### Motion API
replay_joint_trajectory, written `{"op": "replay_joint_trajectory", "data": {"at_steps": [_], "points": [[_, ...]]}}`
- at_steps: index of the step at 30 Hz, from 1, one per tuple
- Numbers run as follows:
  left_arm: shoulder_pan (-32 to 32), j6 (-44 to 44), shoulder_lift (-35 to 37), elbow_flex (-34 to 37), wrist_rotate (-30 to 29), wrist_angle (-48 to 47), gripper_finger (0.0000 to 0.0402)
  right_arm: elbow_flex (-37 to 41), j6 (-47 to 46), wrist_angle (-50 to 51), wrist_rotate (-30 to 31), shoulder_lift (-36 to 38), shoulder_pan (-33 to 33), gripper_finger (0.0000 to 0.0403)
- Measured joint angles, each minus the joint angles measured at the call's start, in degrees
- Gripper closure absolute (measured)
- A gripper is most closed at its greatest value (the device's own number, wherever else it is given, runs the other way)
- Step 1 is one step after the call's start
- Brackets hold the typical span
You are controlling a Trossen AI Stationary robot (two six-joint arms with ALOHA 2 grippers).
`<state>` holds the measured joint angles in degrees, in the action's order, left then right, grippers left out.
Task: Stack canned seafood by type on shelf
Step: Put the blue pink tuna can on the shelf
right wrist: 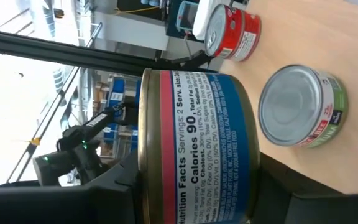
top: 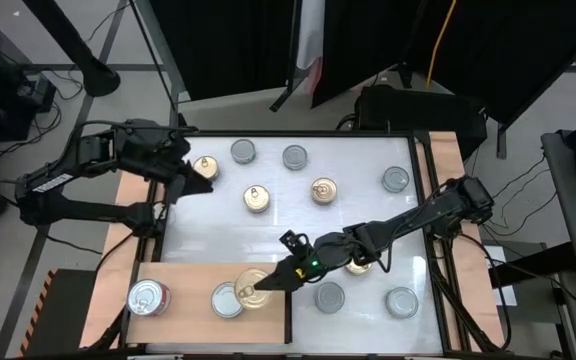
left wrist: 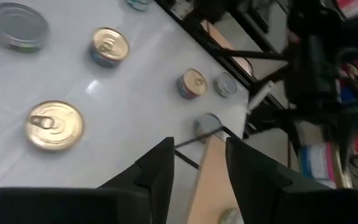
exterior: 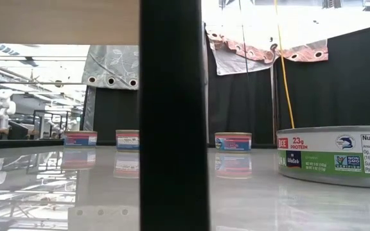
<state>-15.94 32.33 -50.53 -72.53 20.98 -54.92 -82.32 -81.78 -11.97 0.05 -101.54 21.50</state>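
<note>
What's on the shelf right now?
On the shelf: a red-labelled can and a silver-lidded can. A gold-lidded can is in the right gripper. That can is held above the board.

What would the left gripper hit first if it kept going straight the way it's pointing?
Probably the near edge of the wooden shelf: the left gripper aims between its open fingers at that board, with a silver-lidded can just beyond. Depth is hard to judge here.

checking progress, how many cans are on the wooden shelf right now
2: the red-labelled can at the left end and a silver-lidded can in the middle. A gold-lidded can at the right is still held above the shelf, in the right gripper.
</note>
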Motion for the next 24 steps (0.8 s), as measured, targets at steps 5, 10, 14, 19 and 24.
{"op": "replay_joint_trajectory", "data": {"at_steps": [5,10,14,19,24], "points": [[3.18,-1.33,0.1,0.0,4.56,0.18,0.0256,0.0,-3.2,0.36,-2.44,0.0,-0.02,0.0227],[6.07,-1.68,0.24,0.02,2.15,0.18,0.0256,0.0,-7.52,5.3,-6.22,0.06,0.0,0.0227],[7.1,-1.64,0.11,0.02,-1.94,0.18,0.0256,0.0,-11.57,9.37,-5.85,0.06,-0.63,0.0227],[7.39,-1.65,0.05,0.04,-4.89,0.17,0.0256,0.0,-14.01,13.96,-5.47,0.02,-1.36,0.0227],[7.37,-1.72,0.03,0.04,-6.47,0.16,0.0256,0.0,-14.69,15.16,-5.99,0.04,-1.51,0.0227]]}}
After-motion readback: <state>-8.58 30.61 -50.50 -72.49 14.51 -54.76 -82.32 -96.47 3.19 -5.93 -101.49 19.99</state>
